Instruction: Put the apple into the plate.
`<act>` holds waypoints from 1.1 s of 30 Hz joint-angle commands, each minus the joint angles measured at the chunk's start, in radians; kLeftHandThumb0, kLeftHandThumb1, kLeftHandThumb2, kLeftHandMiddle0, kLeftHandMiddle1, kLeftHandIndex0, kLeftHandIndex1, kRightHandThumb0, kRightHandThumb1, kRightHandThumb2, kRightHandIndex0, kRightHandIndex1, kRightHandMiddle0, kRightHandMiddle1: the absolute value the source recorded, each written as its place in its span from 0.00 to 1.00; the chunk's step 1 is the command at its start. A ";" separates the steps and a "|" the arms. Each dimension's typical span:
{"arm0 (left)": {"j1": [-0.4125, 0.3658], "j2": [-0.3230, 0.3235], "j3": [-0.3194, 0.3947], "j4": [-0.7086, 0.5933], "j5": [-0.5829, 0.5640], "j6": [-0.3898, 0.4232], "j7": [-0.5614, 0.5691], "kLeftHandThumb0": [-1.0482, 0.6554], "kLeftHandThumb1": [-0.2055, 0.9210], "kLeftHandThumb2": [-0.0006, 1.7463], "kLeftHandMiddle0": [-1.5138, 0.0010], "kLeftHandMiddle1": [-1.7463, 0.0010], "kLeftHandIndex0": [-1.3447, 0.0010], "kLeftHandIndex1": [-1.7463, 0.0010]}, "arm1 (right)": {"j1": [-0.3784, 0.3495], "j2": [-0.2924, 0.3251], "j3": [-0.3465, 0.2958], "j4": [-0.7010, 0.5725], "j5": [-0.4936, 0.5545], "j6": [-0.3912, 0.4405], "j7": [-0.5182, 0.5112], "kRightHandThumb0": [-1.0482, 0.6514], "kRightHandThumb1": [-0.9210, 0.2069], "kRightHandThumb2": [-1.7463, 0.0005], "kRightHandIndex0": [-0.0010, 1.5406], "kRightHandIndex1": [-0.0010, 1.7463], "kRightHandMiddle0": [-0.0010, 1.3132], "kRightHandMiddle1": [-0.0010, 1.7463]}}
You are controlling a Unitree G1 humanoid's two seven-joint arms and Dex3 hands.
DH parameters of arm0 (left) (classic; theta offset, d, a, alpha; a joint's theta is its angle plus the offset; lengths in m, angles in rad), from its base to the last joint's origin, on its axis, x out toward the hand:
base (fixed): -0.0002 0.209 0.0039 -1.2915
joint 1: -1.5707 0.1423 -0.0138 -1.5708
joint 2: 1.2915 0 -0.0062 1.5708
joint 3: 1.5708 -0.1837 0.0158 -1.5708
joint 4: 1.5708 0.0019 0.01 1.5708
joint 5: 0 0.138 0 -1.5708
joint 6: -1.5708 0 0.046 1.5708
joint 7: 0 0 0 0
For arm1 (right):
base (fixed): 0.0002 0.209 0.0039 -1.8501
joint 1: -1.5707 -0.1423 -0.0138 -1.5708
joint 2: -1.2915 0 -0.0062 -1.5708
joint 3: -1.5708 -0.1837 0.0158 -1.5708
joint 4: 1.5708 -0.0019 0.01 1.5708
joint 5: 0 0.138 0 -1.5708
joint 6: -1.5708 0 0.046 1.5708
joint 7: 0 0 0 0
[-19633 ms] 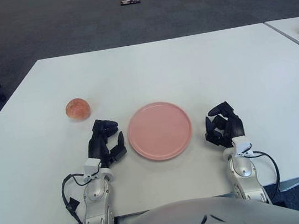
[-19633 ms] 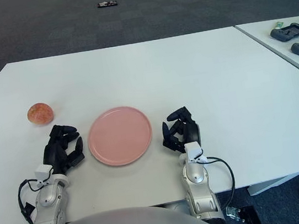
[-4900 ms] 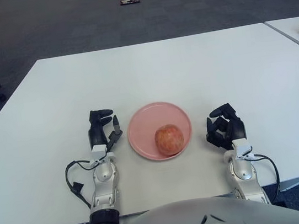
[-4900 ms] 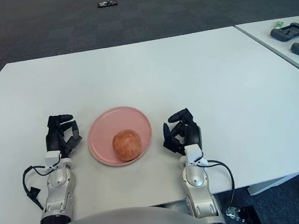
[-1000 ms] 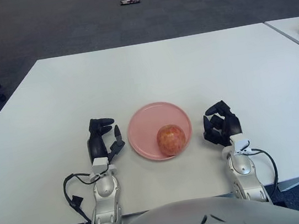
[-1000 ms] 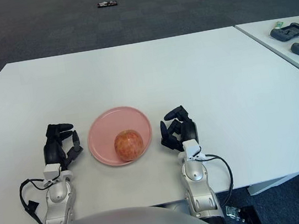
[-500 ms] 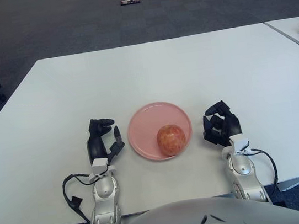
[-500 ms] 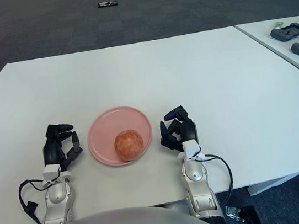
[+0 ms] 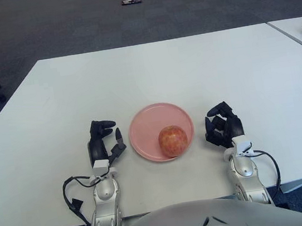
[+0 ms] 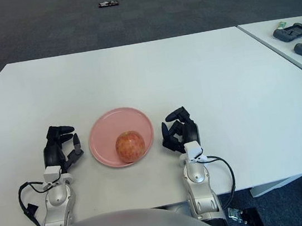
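Apple (image 9: 173,140): in the plate (image 9: 148,122), toward its near right
Plate: on the worktop (image 9: 151,73)
Left hand (image 9: 102,144): left of the plate
Right hand (image 9: 222,126): right of the plate

A white surface (image 9: 151,73) fills the middle of the frame. Dark grey carpet (image 9: 71,23) lies beyond, with a small dark object (image 9: 131,2) at top centre.

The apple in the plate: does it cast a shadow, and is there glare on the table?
Left eye view: the apple casts only a faint, soft shadow on the pink plate; the white table looks evenly lit, without hard glare. Right eye view: the same soft light, with dim shadows under the left hand and right hand.
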 commanded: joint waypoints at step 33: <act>0.021 0.005 0.003 -0.010 -0.007 -0.003 -0.026 0.37 0.67 0.59 0.56 0.00 0.68 0.00 | 0.014 0.007 0.002 0.001 0.012 -0.013 -0.006 0.37 0.35 0.40 0.55 1.00 0.34 1.00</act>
